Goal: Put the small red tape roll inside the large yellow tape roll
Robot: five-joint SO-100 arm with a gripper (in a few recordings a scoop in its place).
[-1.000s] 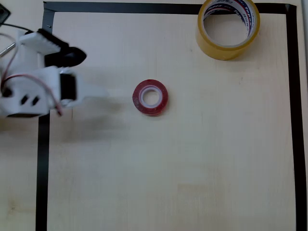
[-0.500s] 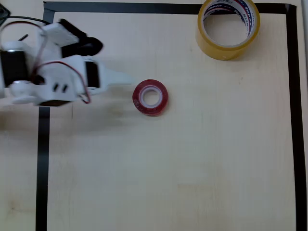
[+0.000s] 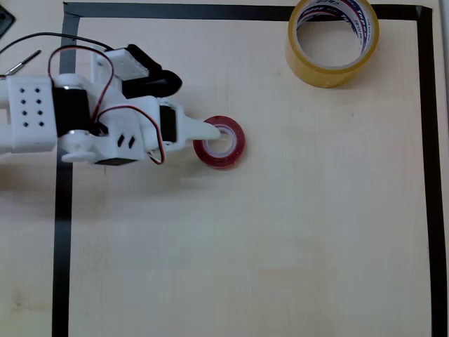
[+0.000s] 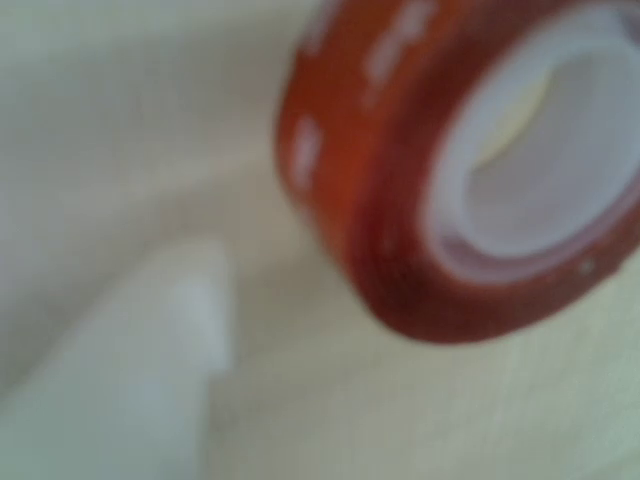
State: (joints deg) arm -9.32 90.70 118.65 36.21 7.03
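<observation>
The small red tape roll (image 3: 220,142) lies flat on the pale wooden table, left of centre in the overhead view. My gripper (image 3: 193,107) is open. Its white finger (image 3: 208,130) reaches from the left, and the tip lies over the roll's hole. The black wrist camera is up and to the left. In the wrist view the red roll (image 4: 400,200) looms close and blurred at the upper right, with the white finger (image 4: 140,380) at the lower left. The large yellow tape roll (image 3: 333,67) lies flat at the top right corner.
Black tape lines (image 3: 428,175) frame the work area on the top, left and right. The arm's white body with red and black wires (image 3: 70,119) lies across the left border. Bare table (image 3: 245,267) spreads below and to the right of the red roll.
The arm has swung right from the left edge toward the red roll. Its white finger tip now lies over the roll's hole. Neither roll has moved.
</observation>
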